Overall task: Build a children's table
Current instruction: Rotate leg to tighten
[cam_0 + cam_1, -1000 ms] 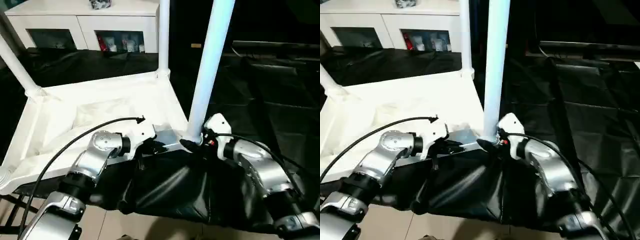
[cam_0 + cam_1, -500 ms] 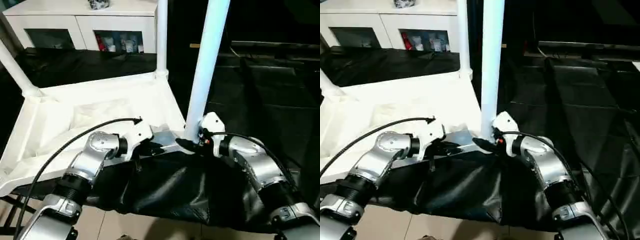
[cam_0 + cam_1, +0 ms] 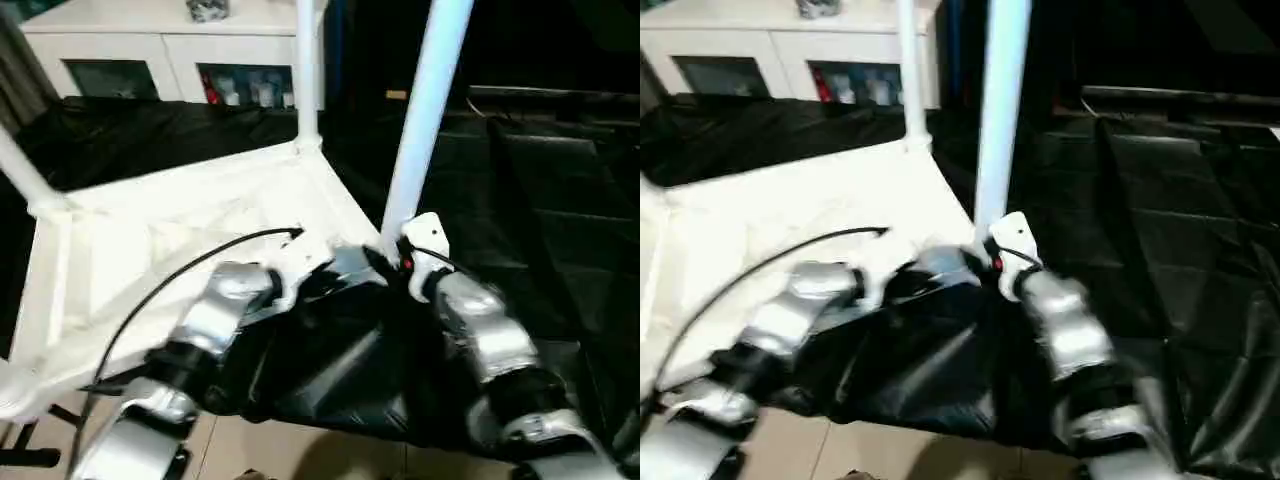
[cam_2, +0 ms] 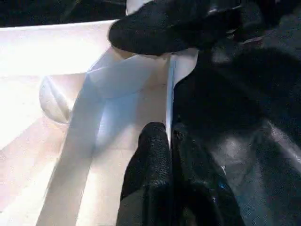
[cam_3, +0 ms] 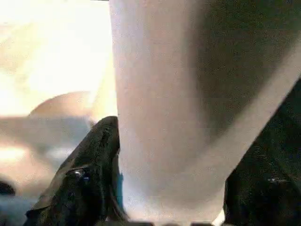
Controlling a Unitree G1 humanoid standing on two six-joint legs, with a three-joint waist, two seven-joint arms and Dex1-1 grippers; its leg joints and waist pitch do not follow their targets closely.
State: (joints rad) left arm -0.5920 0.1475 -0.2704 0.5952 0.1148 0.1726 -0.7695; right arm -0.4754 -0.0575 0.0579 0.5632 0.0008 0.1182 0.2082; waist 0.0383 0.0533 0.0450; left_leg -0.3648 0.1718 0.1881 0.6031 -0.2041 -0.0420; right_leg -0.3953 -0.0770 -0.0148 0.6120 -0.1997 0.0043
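The children's table lies upside down: a white tabletop (image 3: 150, 250) with its ribbed underside facing up. White legs stand upright in its corner sockets, one at the near right (image 3: 425, 110), one at the far corner (image 3: 308, 70) and one at the left (image 3: 25, 175). My left gripper (image 3: 335, 275) is shut on the thin near rim of the tabletop (image 4: 94, 136), close to the near right corner. My right gripper (image 3: 390, 262) is closed around the base of the near right leg (image 5: 160, 94), with a black finger (image 5: 89, 174) against each side.
A white cabinet (image 3: 170, 40) stands at the back. Black cloth (image 3: 540, 200) covers the surface to the right and hangs down in front below the tabletop. A black cable (image 3: 180, 275) arcs over my left forearm. Pale floor (image 3: 260, 450) shows at the bottom.
The table has turned slightly. Both grippers stay at the near right corner. The right jaws have drawn in slightly around the leg's base.
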